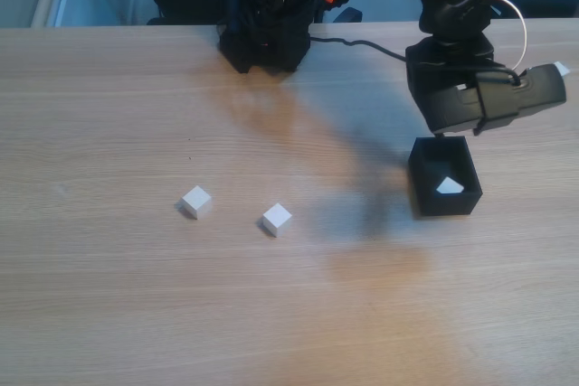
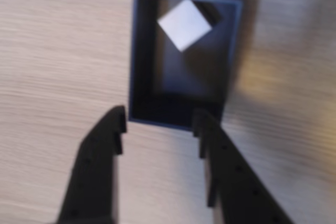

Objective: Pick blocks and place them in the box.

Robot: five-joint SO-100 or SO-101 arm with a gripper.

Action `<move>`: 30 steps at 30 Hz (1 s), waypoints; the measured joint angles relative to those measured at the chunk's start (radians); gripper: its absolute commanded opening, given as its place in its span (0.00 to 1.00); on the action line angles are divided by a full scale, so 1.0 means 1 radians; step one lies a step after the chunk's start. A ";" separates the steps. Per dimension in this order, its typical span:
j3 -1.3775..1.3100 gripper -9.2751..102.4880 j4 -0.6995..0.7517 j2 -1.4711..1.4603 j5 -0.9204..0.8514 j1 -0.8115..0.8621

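Item: small matte black open-top rectangular box point(image 1: 445, 189), standing on the pale wood-grain table point(image 1: 136, 314) toward its right side in the fixed view. Contents: one small plain white cube point(image 2: 184, 24), lying tilted against the far wall of the box in the wrist view. Left of the box, well apart from it: two more white cubes on the bare table, the nearer cube point(image 1: 277, 218) and the farther cube point(image 1: 196, 201), near each other but not touching. Just above and behind the box: black two-finger gripper point(image 2: 160, 124), jaws partly open, nothing between them. Step judged: one block delivered, release complete. Next move calls for swinging away from the box toward the nearer cube, descending with the jaws straddling it.
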 measured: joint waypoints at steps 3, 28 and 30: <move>0.002 0.22 0.117 0.061 -0.043 0.051; 0.784 0.24 -0.221 0.695 -0.331 0.637; 0.792 0.24 -0.278 0.676 -0.293 0.661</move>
